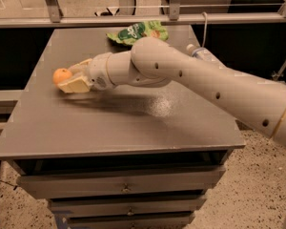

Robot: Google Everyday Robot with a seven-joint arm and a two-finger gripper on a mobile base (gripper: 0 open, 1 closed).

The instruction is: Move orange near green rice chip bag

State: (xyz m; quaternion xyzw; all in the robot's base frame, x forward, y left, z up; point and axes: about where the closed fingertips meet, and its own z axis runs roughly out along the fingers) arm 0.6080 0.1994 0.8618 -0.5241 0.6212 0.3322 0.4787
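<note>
**Orange grabbed, bag's way over at the back**

Camera view: the gripper (pixel 66 78) is out at the left side of the grey table (pixel 133 123), fingers pinched around the orange (pixel 61 75), which sits right at their tips. The green rice chip bag (pixel 136 32) lies at the far edge, well apart from the orange, and a water bottle (pixel 203 56) pokes out behind the arm on the right.

So I'd call this the carry step: grasp done, transport pending. The next move needs a swing back and to the right, setting the orange down just beside the bag without squashing it.
</note>
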